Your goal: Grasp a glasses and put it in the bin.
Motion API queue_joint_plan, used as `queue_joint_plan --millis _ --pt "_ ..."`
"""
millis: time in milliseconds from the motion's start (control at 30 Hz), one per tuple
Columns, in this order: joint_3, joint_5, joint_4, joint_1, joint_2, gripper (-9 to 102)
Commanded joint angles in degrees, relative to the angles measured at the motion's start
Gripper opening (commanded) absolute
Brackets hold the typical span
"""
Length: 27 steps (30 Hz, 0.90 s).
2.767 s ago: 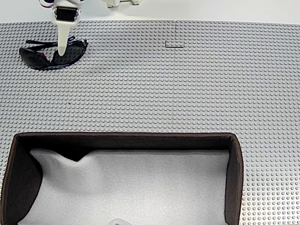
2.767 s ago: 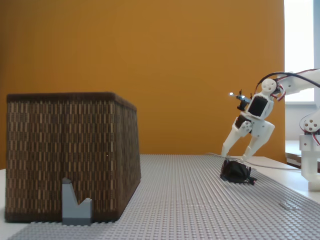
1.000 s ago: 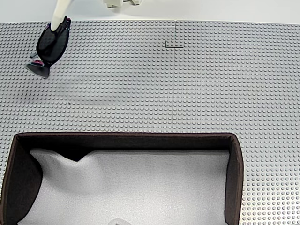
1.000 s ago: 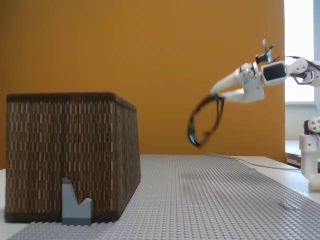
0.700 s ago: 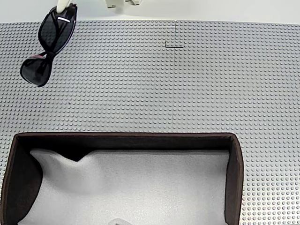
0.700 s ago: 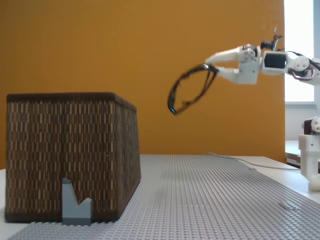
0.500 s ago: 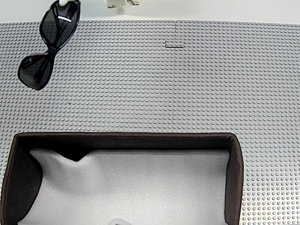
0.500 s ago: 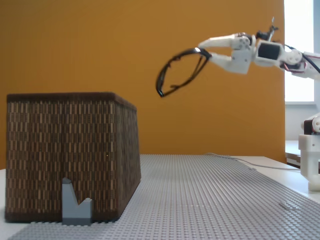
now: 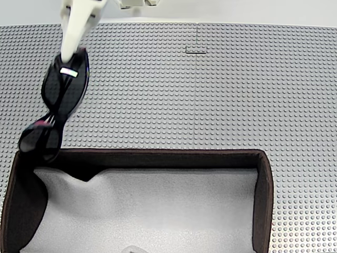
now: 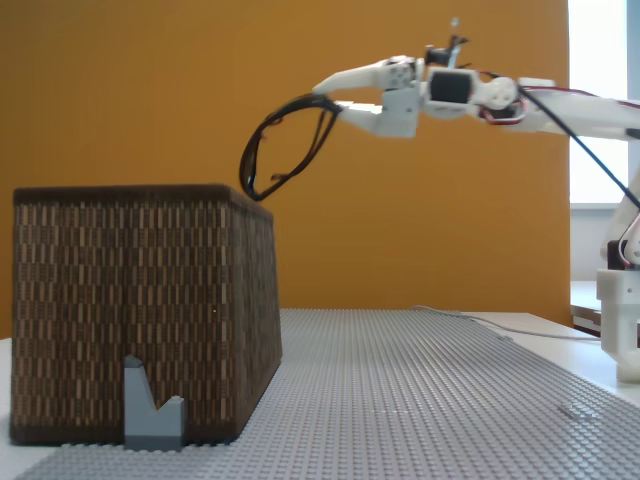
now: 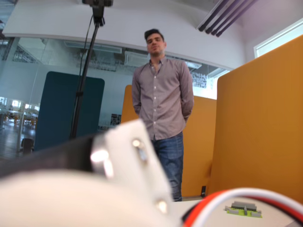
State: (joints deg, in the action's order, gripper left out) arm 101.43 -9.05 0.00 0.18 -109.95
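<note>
Table [image 9: 210, 95] is covered in grey studded baseplates, seams visible between plates. The bin [image 9: 263, 190] stands directly on it, brown woven walls, white foam lining inside; in a fixed view it sits at the bottom edge, in the side-on fixed view [image 10: 140, 310] at the left. A small grey block [image 10: 152, 410] stands on the table, touching the bin's near wall. Rest of the studded surface beside the bin is bare.

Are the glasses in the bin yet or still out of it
Out. The glasses hang from the shut claw, their lowest lens just above the bin rim in a fixed view, over its back-left corner from above.
</note>
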Motion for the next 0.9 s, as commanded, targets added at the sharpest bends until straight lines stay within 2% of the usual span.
queue_joint_plan --millis 0,300,333,400,433,567,733,867 --pt "-8.4 0.0 2.4 0.5 4.5 -1" --pt "-21.1 1.2 10.0 0.7 16.2 0" --pt "-21.8 1.4 10.7 0.6 16.7 2" --pt "-22.3 3.3 12.4 0.7 17.2 16" --pt "-22.4 4.0 13.3 0.7 17.2 20" --pt "-22.7 5.4 17.4 0.7 17.3 20" --pt "-26.9 10.4 31.1 0.4 17.8 19" --pt "-27.9 14.4 38.8 0.3 17.5 19"
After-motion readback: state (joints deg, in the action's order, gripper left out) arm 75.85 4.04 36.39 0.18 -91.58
